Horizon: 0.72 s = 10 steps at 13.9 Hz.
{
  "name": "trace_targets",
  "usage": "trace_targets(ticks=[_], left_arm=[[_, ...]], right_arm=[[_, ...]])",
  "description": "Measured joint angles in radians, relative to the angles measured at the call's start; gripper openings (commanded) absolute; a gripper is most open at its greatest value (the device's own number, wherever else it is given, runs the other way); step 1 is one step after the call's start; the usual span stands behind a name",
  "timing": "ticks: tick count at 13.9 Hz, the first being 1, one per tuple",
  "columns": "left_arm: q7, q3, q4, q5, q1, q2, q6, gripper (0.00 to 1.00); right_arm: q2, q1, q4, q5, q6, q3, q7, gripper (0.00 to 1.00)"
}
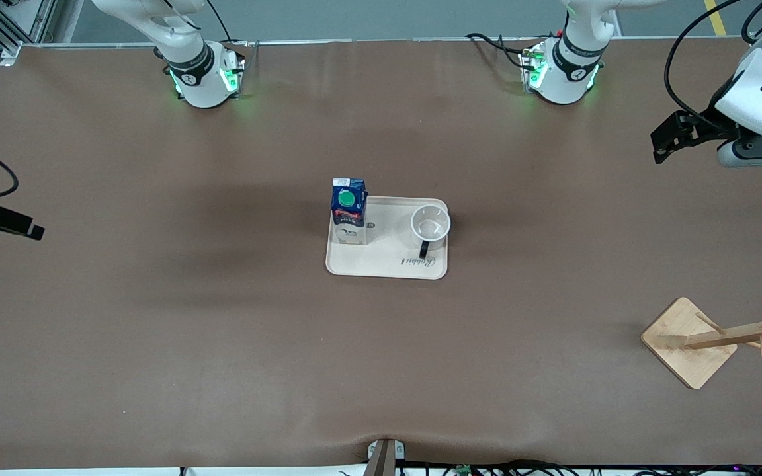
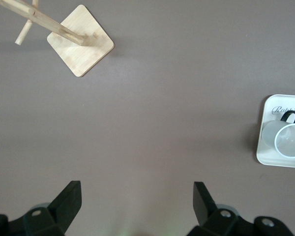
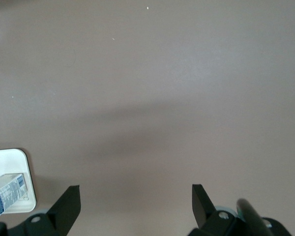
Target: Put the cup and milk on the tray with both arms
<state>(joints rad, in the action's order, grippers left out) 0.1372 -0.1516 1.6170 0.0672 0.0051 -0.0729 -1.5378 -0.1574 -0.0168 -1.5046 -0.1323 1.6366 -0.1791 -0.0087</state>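
Carton and mug both on tray

Milk carton point(image 1: 349, 210) stands upright at the tray's point(image 1: 381, 264) corner toward the right arm's end; the white mug point(image 1: 430, 223) sits mouth-up beside it, black handle pointing toward the front camera. Only the wrist views show both pairs of jaws spread wide over bare brown table point(image 1: 156, 330): left gripper point(image 2: 136, 204), right gripper point(image 3: 135, 204). A wooden rack point(image 1: 705, 340) stands well apart.

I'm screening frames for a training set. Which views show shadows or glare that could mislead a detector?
Front view: soft dark bands on the table beside the tray, green glow at both bases. Right wrist view: a broad diagonal shadow on the cloth. Left wrist view: glare at the bottom centre and soft shadows beside the tray, with the cup looking pale and washed out.
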Motion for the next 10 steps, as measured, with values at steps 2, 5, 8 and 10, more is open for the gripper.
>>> trace_targets(ticks=[2,5,8,10], left_arm=[[-0.018,0.001,0.001,0.000,0.000,0.000,0.000,1.00],[-0.021,0.003,-0.003,0.000,0.001,-0.001,-0.001,1.00],[-0.021,0.005,-0.020,0.000,0.006,-0.001,-0.001,1.00],[-0.021,0.005,-0.022,0.000,0.007,-0.001,-0.001,1.00]], right_arm=[[0.112,-0.002,-0.162,0.000,0.022,0.005,-0.001,1.00],[0.178,-0.003,-0.205,0.040,0.010,0.011,-0.007,1.00],[0.174,-0.027,-0.113,0.120,-0.007,0.023,-0.007,1.00],[0.167,-0.036,-0.085,0.124,-0.016,0.025,-0.007,1.00]])
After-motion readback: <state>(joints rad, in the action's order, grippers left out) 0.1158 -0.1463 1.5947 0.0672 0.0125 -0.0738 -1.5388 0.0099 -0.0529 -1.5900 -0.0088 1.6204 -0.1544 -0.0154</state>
